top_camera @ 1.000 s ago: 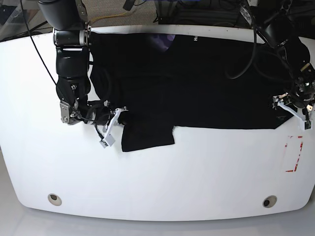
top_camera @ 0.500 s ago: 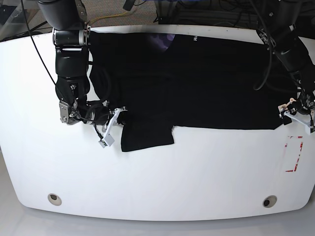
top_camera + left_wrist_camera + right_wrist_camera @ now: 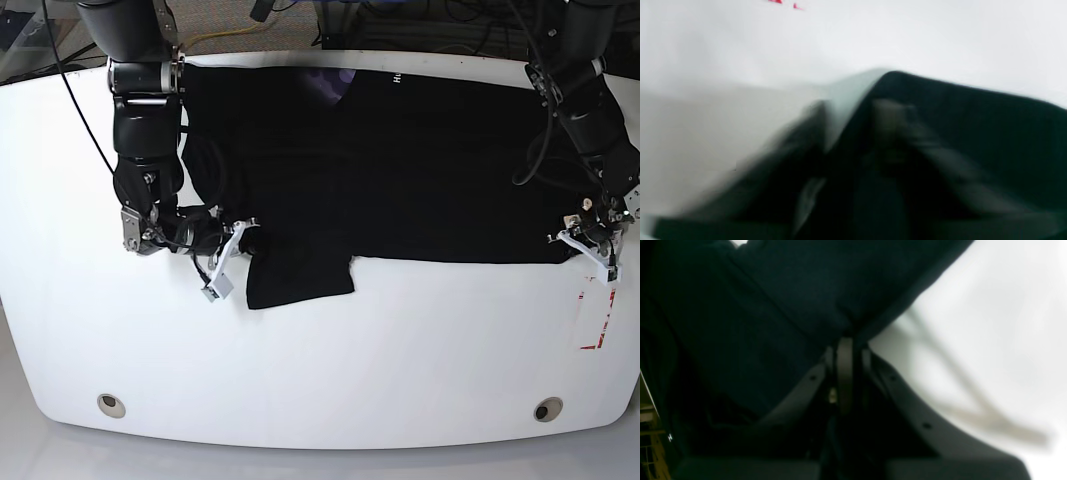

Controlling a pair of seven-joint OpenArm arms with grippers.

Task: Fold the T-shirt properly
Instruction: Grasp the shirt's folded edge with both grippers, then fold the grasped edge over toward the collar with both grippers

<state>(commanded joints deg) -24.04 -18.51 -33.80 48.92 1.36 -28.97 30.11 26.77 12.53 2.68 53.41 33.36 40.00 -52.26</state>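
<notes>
**Both grippers at the shirt's near hem**

The black T-shirt [image 3: 400, 165] lay spread across the far half of the white table [image 3: 330, 370], one sleeve [image 3: 300, 280] reaching toward the near edge. The right gripper [image 3: 232, 255] had its fingers [image 3: 844, 370] drawn together on the cloth beside that sleeve. The left gripper [image 3: 587, 245] sat at the shirt's near corner by the red tape mark [image 3: 597, 318]; the blurred wrist view left its opening impossible to judge.
</notes>
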